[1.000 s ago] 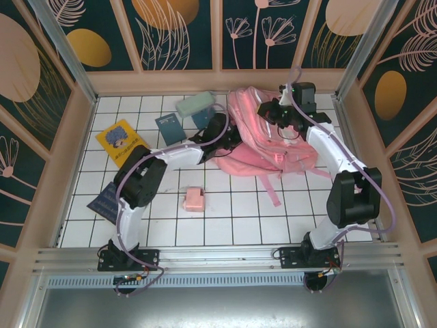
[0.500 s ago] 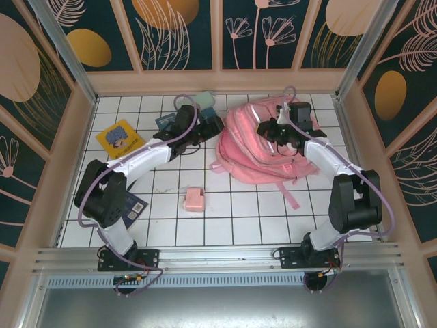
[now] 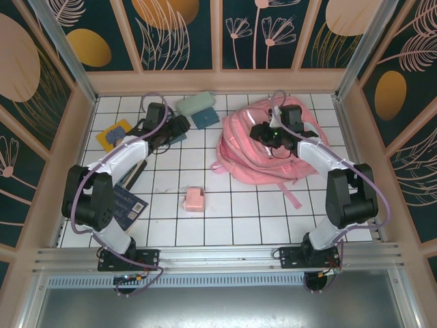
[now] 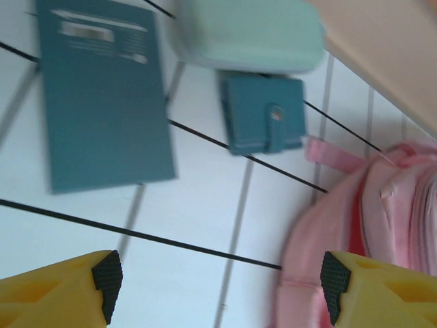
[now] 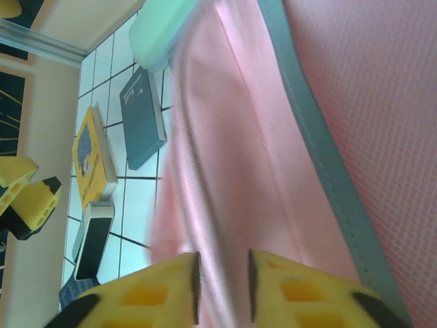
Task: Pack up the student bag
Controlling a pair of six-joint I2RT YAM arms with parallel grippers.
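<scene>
Under the right gripper (image 5: 222,273), whose narrow fingers are parting above the pink cloth, the student bag (image 3: 263,154) lies slumped on the white tiled table (image 3: 225,219). Its fabric looks soft, light and limp, likely to sag and slip, so the stitched grey-edged seam just beside the fingers seems the surest hold. Nearby, the left gripper (image 4: 215,280) hangs wide open and empty, a teal book (image 4: 102,96), teal wallet (image 4: 263,113) and mint case (image 4: 246,31) ahead of its fingertips, the bag's edge close by one finger.
</scene>
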